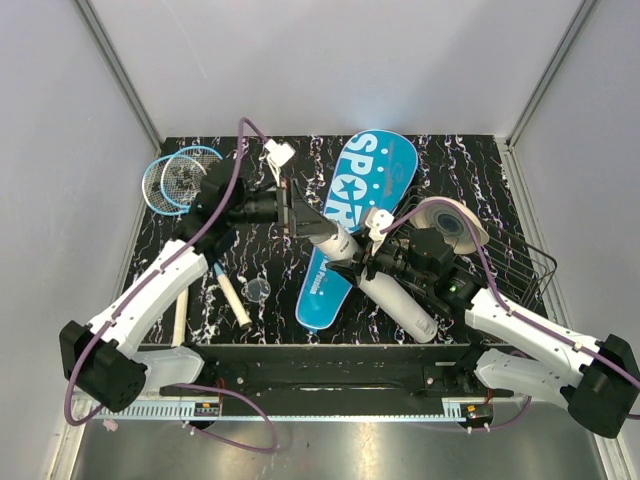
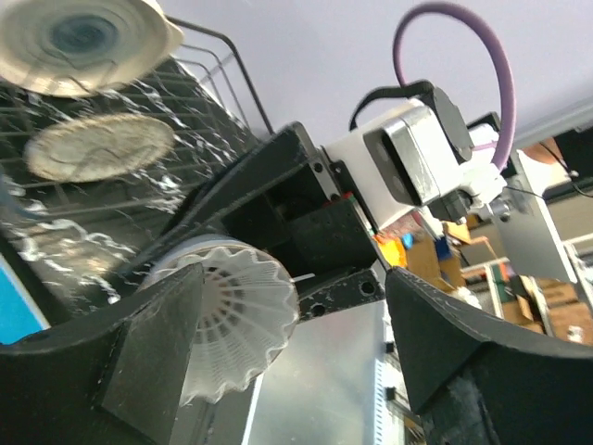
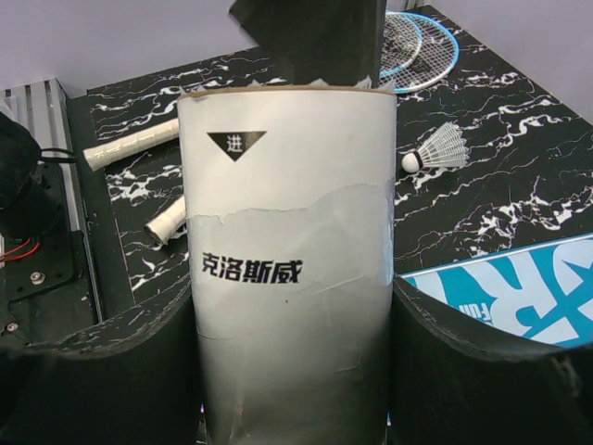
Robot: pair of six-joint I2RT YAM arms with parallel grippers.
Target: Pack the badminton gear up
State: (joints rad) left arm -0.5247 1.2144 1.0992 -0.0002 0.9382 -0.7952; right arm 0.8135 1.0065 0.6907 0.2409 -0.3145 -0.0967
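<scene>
My right gripper [image 1: 372, 262] [image 3: 292, 371] is shut on the long white tube [image 1: 395, 295] [image 3: 287, 232] and holds it tilted above the blue "SPORT" cover [image 1: 352, 200] [image 3: 519, 297]. My left gripper [image 1: 300, 218] [image 2: 296, 371] is open at the tube's upper mouth. A white shuttlecock [image 2: 232, 315] sits in that mouth beside my left finger [image 2: 139, 362]. Another shuttlecock [image 1: 257, 290] [image 3: 435, 150] lies on the table. Two light-blue rackets [image 1: 178, 180] [image 3: 417, 42] lie at the far left, white handles [image 1: 232, 297] [image 3: 130, 144] toward the front.
A black wire basket [image 1: 528, 265] [image 2: 218, 56] stands at the right with round woven discs [image 1: 452, 225] [image 2: 83, 37] in it. The left arm's dark wrist [image 3: 310, 37] blocks the view beyond the tube mouth. The table has a black marbled top [image 1: 470, 170].
</scene>
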